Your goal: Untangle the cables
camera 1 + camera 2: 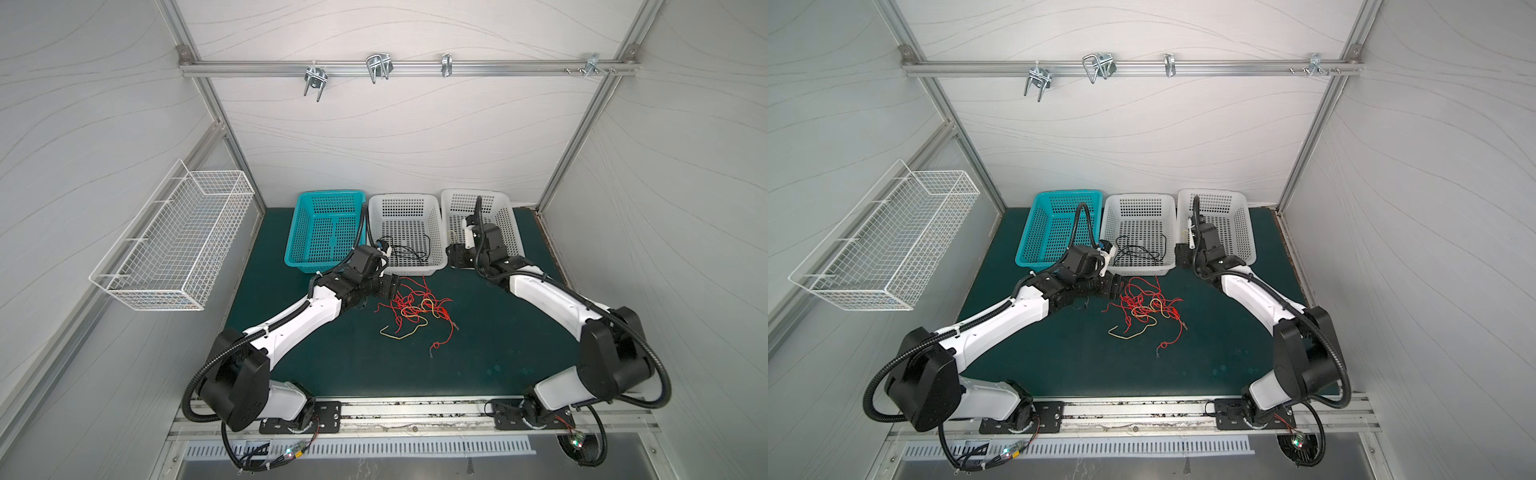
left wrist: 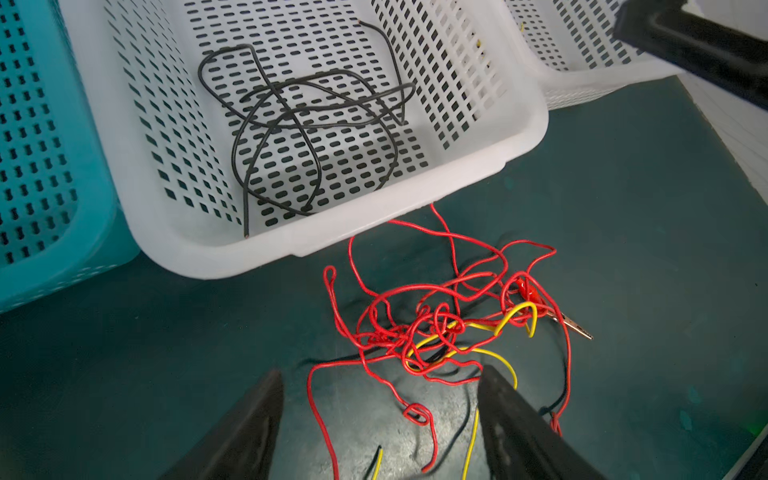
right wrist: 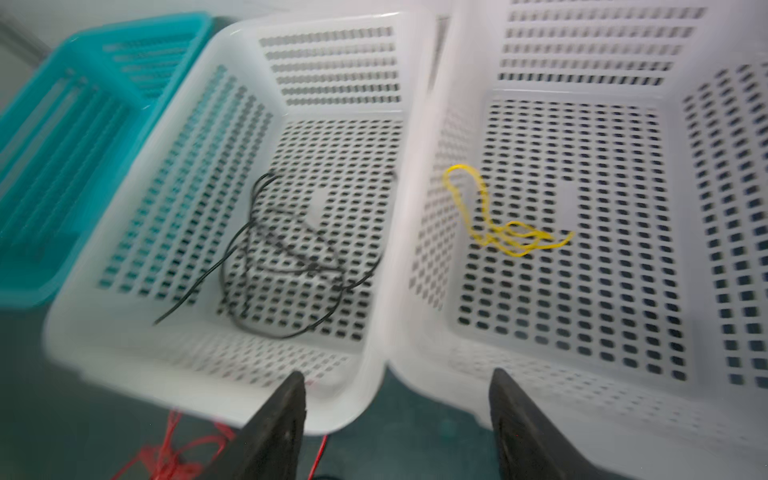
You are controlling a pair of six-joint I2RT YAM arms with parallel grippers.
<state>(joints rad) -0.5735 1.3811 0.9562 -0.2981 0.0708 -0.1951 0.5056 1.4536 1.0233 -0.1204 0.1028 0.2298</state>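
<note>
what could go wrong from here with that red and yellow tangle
The yellow cable threads through the red cable loops; pulling either may tighten the knot.
A red strand reaches the middle white basket's rim and could snag.
The open left end effector may close on both colours.

Just ahead of the left end effector (image 2: 380,372) the cables (image 2: 436,328) cluttered the tabletop (image 2: 145,353), a white basket (image 2: 232,257) walled off the way beyond them, bare tabletop lay open to one side, and the right end effector (image 3: 397,374) faced that basket's rim beside a second white basket (image 3: 561,386).
</note>
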